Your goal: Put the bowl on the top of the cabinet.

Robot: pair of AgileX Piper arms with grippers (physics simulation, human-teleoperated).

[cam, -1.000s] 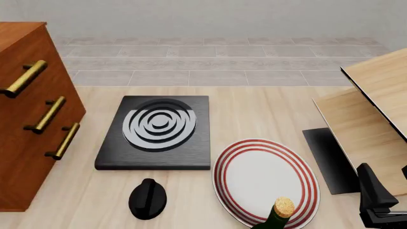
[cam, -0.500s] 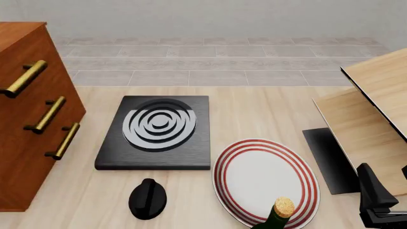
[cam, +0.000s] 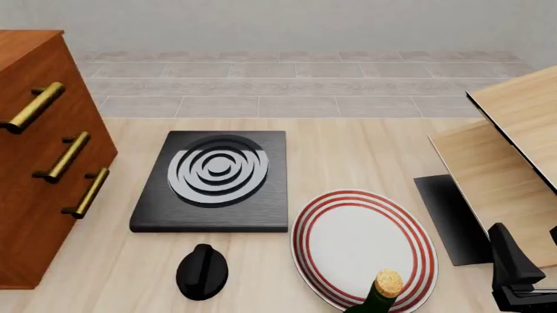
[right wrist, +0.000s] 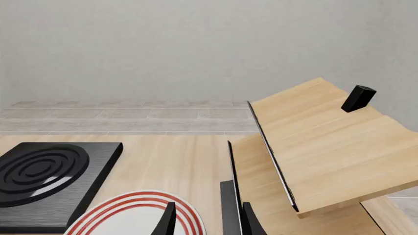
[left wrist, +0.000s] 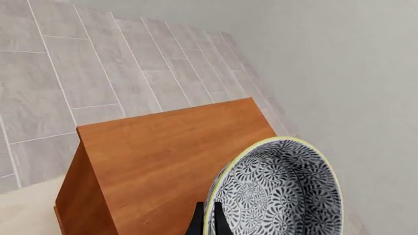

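In the left wrist view the bowl (left wrist: 281, 191), speckled dark and white with a pale rim, is held tilted on edge. My left gripper (left wrist: 207, 224) is shut on its rim, one dark fingertip (left wrist: 197, 223) on each side. The flat top of the reddish-brown cabinet (left wrist: 170, 152) lies right behind and below the bowl. In the front view the cabinet (cam: 39, 163) with three brass handles stands at the left; the bowl and left gripper are out of that view. My right gripper (right wrist: 205, 223) is open and empty, low at the near right (cam: 522, 277).
A black board with a ringed grey disc (cam: 216, 171) lies mid-table. A white plate with red rings (cam: 361, 244), a black knob-like lump (cam: 202, 270) and a corked bottle (cam: 383, 290) sit near the front. Pale wood boards (cam: 509, 150) stand at the right.
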